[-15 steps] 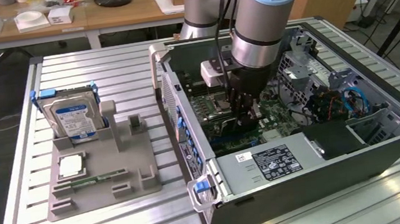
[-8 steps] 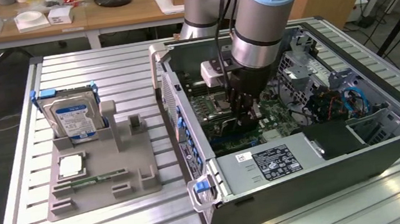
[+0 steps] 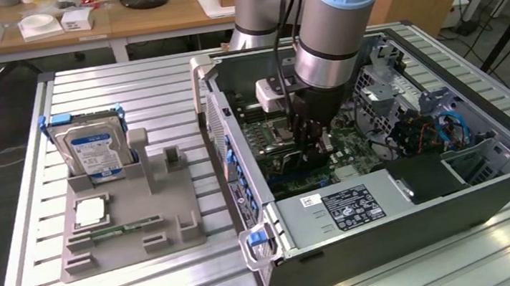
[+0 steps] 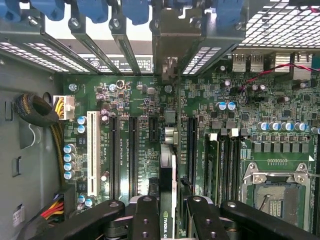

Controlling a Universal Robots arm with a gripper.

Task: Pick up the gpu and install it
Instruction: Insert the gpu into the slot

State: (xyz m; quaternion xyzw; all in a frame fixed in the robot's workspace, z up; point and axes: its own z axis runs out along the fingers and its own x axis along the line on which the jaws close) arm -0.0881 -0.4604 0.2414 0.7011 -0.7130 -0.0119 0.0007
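Black gpu [image 3: 312, 152] hangs edge-on from the gripper [image 3: 314, 156] inside the open computer case [image 3: 490, 181], low over the motherboard [image 3: 278, 129]; pickup done, seating not confirmed. Wrist view: gripper [image 4: 171, 212] pinches the gpu [image 4: 168, 190], card edge lined along an expansion slot [image 4: 173, 135] beside the rear bracket [image 4: 170, 40].

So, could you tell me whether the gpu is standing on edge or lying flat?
On edge: the gpu stands edge-on between the gripper fingers, over the motherboard slots.
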